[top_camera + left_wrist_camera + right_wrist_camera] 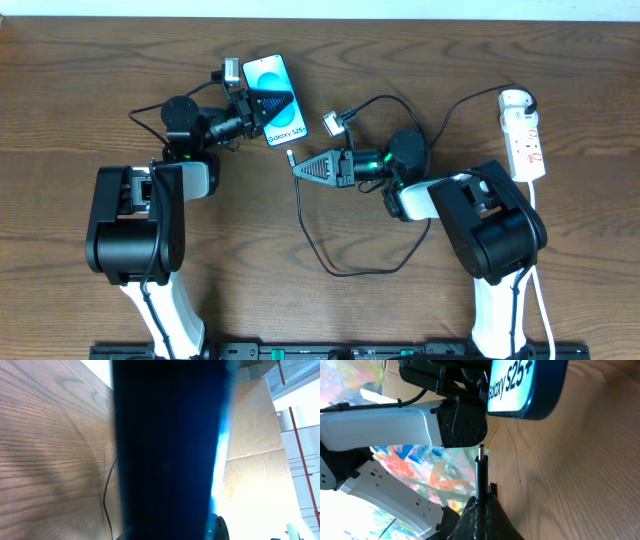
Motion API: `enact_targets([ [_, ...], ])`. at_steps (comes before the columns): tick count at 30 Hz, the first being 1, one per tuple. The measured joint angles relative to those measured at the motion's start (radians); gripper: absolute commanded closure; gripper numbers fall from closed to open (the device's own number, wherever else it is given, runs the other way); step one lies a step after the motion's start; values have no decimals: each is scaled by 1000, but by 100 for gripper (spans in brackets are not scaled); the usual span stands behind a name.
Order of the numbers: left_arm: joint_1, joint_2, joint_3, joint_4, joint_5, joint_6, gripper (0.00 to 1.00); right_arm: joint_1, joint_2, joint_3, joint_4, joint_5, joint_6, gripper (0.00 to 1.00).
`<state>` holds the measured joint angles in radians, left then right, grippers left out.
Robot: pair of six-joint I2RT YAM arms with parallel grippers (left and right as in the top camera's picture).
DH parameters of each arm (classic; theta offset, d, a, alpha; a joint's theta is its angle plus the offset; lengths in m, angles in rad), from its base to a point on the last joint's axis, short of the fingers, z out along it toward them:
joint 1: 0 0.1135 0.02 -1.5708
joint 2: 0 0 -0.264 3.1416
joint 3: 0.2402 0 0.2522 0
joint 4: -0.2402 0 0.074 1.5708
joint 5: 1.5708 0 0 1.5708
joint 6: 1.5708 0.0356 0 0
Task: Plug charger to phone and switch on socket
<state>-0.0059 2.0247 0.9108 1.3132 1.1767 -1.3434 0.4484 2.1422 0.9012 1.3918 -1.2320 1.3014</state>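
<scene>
The left end effector point(272, 108) is clamped across the lower half of the slim black-framed smartphone with the light-blue "Galaxy S25" screen point(265, 75). It holds the phone at the far middle of the brown wood-grain bench point(80, 80), screen up and its bottom edge angled toward the other arm. From the left wrist, the handset's dark body fills the middle of the view. The right end effector point(298, 168) is closed on the small black connector tip point(480, 467) of the long thin black charger cable point(300, 200). The metal end sticks out past the fingers and sits just short of the phone's bottom edge, not yet inserted. Behind the grip the cable loops loosely across the bench toward the right arm. At the far right lies the narrow white power strip with red markings point(524, 140), with a black plug point(527, 101) seated at its far end. I judge the phone to be light, rigid and slick on its glass, so squeezing its front and back as now is sound, though it could pivot under a push from the end. The cable is limp and will not carry force, so only the stiff connector body is worth gripping, close behind the tip. The tip looks delicate and would bend or skid off if it met the port off-axis. The strip's switch should need a firm press, and the light strip may slide under it.
</scene>
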Motion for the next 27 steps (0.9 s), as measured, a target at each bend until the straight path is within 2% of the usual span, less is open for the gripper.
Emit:
enact_targets([
  [27,0,0,0,0,27,0,93,0,0,18,-85,43,-15,99],
])
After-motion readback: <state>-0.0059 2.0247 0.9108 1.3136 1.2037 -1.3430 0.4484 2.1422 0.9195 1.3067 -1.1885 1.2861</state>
